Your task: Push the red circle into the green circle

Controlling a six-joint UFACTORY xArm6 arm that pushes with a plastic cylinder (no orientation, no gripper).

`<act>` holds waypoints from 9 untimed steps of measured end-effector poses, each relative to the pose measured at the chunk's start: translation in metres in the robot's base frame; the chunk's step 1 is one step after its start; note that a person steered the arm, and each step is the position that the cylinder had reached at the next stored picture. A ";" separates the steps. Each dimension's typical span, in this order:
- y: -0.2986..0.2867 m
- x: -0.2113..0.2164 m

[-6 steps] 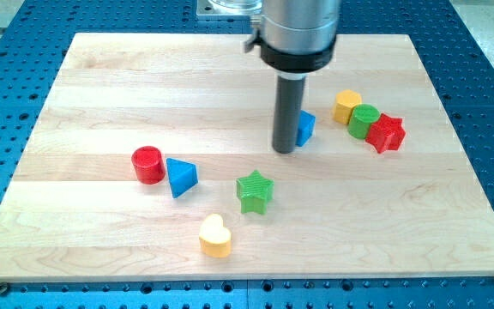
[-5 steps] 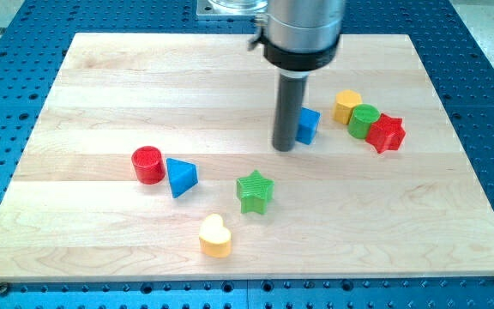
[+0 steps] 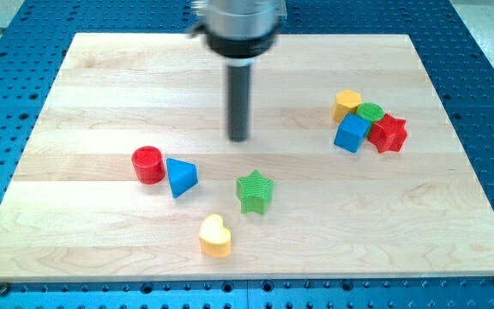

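My tip (image 3: 239, 138) stood on the wooden counter (image 3: 101, 77) a little above the frame's centre, touching no block. No claw showed anywhere, only the straight dark rod, so there was nothing to report as open or closed, and nothing was held.

The red circle (image 3: 147, 164) lay in the left half of the frame, well left of and below my tip, with a blue triangle (image 3: 181, 177) just beside it on its right. The green circle (image 3: 370, 112) sat far off at the right of the frame, packed in a tight cluster with a yellow block (image 3: 346, 105), a blue cube (image 3: 351, 133) and a red star (image 3: 388, 133).

A green star (image 3: 255, 191) lay below my tip, and a yellow heart (image 3: 215, 236) rested near the bottom of the frame.
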State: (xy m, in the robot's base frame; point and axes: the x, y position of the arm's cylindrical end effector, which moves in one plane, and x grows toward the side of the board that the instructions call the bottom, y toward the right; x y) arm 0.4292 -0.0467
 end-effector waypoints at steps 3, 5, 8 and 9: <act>-0.189 0.058; -0.109 0.050; -0.022 0.060; 0.056 0.042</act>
State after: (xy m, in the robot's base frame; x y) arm 0.4710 0.0092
